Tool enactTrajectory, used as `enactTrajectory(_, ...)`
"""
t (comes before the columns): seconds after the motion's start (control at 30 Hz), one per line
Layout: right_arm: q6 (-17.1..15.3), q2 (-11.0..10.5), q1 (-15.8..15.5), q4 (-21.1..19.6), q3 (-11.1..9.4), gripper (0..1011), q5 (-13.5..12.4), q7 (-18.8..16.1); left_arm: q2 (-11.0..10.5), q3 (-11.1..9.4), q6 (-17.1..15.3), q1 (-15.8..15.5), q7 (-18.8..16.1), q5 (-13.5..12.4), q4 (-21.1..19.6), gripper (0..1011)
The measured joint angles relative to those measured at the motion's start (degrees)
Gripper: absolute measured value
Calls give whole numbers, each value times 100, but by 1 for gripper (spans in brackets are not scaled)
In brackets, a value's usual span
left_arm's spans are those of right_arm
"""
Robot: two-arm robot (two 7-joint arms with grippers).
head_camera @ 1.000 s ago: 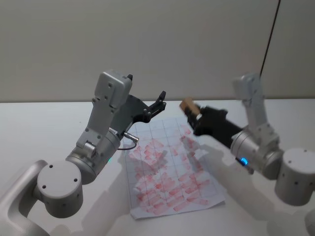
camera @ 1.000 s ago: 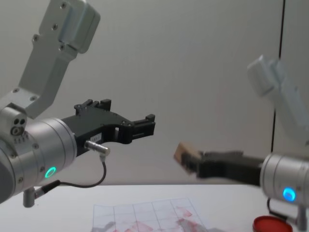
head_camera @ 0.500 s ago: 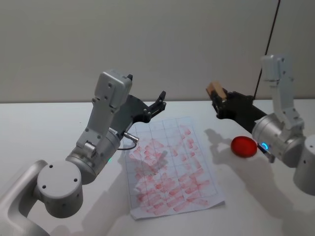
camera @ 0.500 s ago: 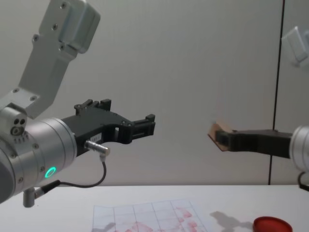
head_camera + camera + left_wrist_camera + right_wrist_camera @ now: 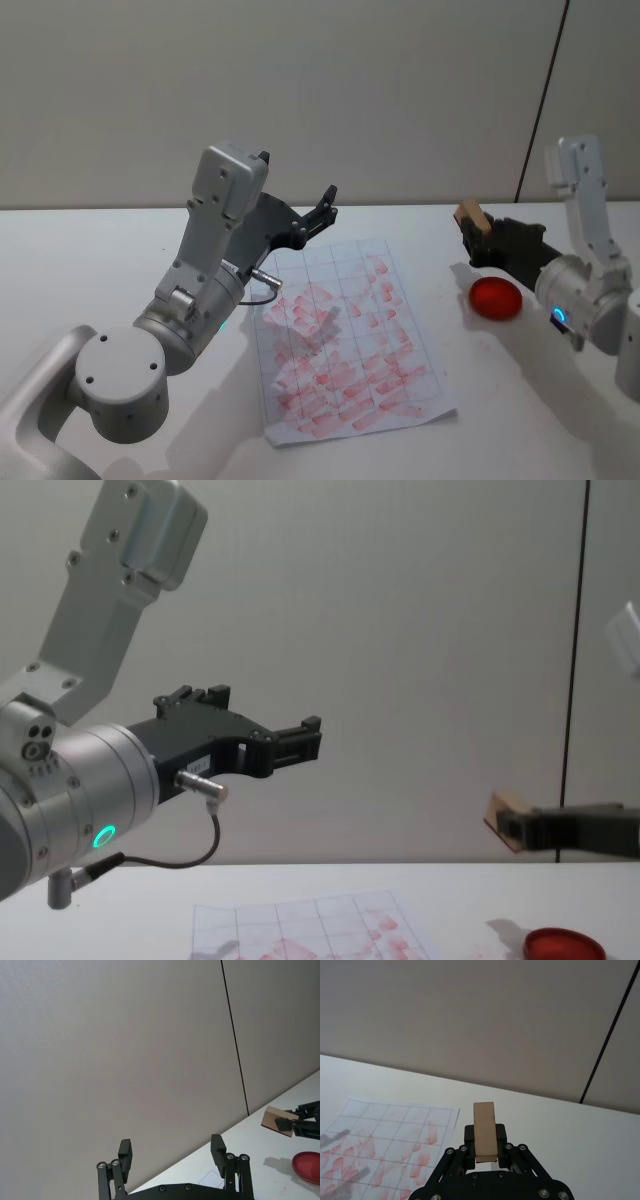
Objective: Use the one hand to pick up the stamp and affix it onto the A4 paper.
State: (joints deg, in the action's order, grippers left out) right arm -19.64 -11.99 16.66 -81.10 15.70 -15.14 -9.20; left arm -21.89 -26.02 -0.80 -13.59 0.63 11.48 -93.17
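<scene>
On your left, the left gripper (image 5: 325,205) was raised above the table (image 5: 80,260), just past the far left corner of the A4 paper (image 5: 350,340). Its fingers (image 5: 125,1152) were spread apart with nothing between them, as the left wrist view confirmed. In the chest view the same gripper (image 5: 305,735) hung well clear of the paper (image 5: 310,930), with a thin cable (image 5: 195,855) looping beneath its silver wrist.

At centre, the A4 paper lay flat on the table, its faint grid covered with reddish-pink stamp marks. The right wrist view showed the paper (image 5: 380,1150) lying off to one side of the held block, not under it.

On your right, the right gripper (image 5: 478,232) was held in the air, clamped on the stamp (image 5: 469,216). The stamp stood above the table just behind the ink pad (image 5: 496,298), well apart from the paper. In the right wrist view the fingers (image 5: 467,1135) gripped the lower part of the stamp (image 5: 484,1130), which protruded beyond them. In the chest view the stamp (image 5: 503,815) sat tilted at the gripper's tip, above and slightly left of the ink pad (image 5: 563,946). The left wrist view showed the stamp (image 5: 276,1120) and the ink pad (image 5: 307,1166) farther off.
</scene>
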Motion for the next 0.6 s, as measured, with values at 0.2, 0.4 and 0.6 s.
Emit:
enactTrajectory(0.2, -87, -24, -17, 130, -2, 225, 73, 0, 0, 0, 0, 0, 0, 0, 0, 1001)
enactTrajectory(0.4, -193, -56, -92, 161, 10, 225, 133, -8, 0, 0, 0, 0, 0, 0, 0, 1001)
enactTrajectory(0.6, -306, -99, -187, 103, 24, 225, 179, -14, 0, 0, 0, 0, 0, 0, 0, 1001)
